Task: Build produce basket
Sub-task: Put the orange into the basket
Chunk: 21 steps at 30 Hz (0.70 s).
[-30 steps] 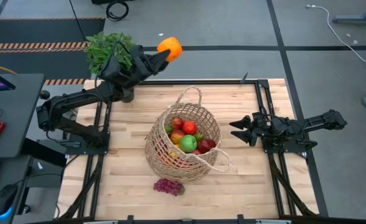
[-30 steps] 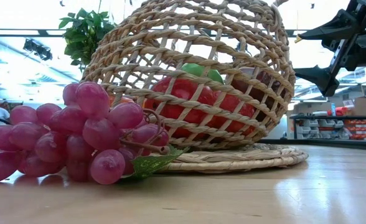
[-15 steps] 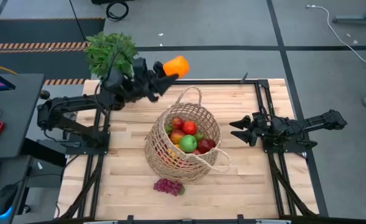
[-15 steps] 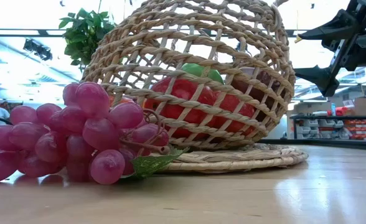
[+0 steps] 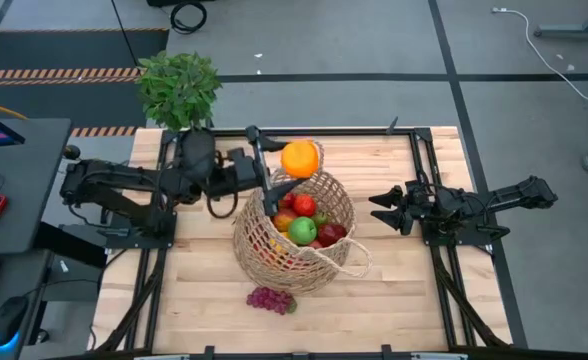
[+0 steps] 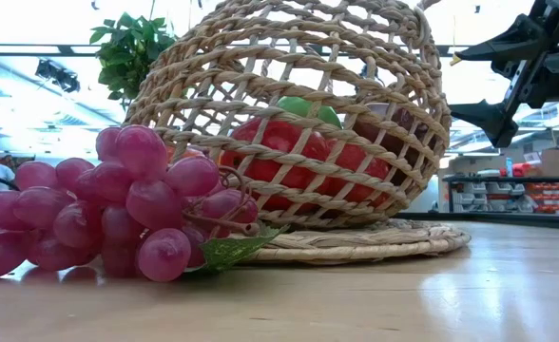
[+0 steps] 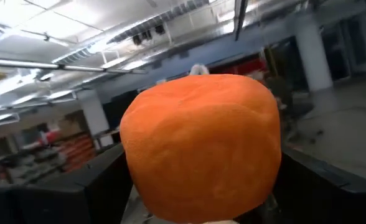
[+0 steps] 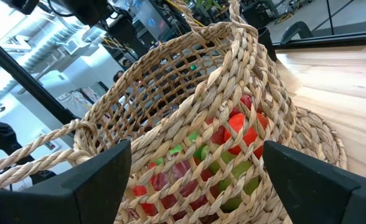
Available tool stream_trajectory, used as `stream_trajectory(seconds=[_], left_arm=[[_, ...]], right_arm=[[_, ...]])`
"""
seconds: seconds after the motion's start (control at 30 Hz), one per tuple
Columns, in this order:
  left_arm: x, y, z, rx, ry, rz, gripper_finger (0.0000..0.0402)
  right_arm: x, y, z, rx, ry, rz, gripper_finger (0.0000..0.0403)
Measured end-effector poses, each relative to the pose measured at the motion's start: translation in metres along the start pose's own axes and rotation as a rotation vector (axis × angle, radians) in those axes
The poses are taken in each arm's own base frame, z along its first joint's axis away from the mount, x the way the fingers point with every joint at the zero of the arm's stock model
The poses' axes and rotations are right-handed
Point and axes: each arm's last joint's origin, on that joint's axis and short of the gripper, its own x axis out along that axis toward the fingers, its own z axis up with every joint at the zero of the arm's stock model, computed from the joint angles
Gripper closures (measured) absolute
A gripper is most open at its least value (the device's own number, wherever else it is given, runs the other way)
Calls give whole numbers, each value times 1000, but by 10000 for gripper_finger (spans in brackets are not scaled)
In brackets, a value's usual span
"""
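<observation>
above the far rim of the basket (image 5: 296, 228), the left pincer (image 5: 286, 160) is pinching an orange (image 5: 300, 158), its fingers pressed against the fruit's sides; in the left wrist view the orange (image 7: 201, 163) fills most of the frame between the two dark fingers. the orange hangs over the basket's looped far handle (image 5: 305, 150), just at the edge of the opening, with the left arm stretched across from the left side of the bench (image 5: 204, 290).

inside the basket lie red fruits (image 5: 304, 205), a green apple (image 5: 302, 230) and other produce, piled well below the rim. in the low view the red and green pieces show through the open wicker (image 6: 298, 114).

a bunch of purple grapes (image 5: 271, 299) lies on the bench just beside the near side of the basket, outside it; in the low view the grapes (image 6: 118, 204) sit in the foreground and hide part of the basket's lower left.

a leafy potted plant (image 5: 179, 88) stands at the far left corner of the bench, behind the left arm.

the right pincer (image 5: 382, 210) waits to the right of the basket, apart from it, fingers spread and holding nothing; its wrist view looks past those fingers at the basket's wall (image 8: 189, 124).

no readable writing shows on anything.
</observation>
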Motion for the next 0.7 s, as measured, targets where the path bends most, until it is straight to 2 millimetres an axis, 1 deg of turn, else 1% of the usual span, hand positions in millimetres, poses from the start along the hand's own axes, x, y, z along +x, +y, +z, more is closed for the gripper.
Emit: stream_trajectory(seconds=[0.13, 0.23, 0.33, 0.47, 0.57, 0.7], left_arm=[[6, -10, 5, 54, 112, -11, 74], [15, -15, 6, 131, 242, -23, 74], [23, -18, 0, 203, 385, -18, 74], [32, -25, -20, 270, 538, -42, 74], [37, -33, -37, 299, 605, -72, 74], [38, -44, -56, 338, 690, -123, 74]], right_arm=[[0, 0, 0, 0, 0, 0, 37], [0, 0, 0, 0, 0, 0, 37], [0, 0, 0, 0, 0, 0, 37], [0, 0, 0, 0, 0, 0, 37], [0, 0, 0, 0, 0, 0, 37], [0, 0, 0, 0, 0, 0, 37]])
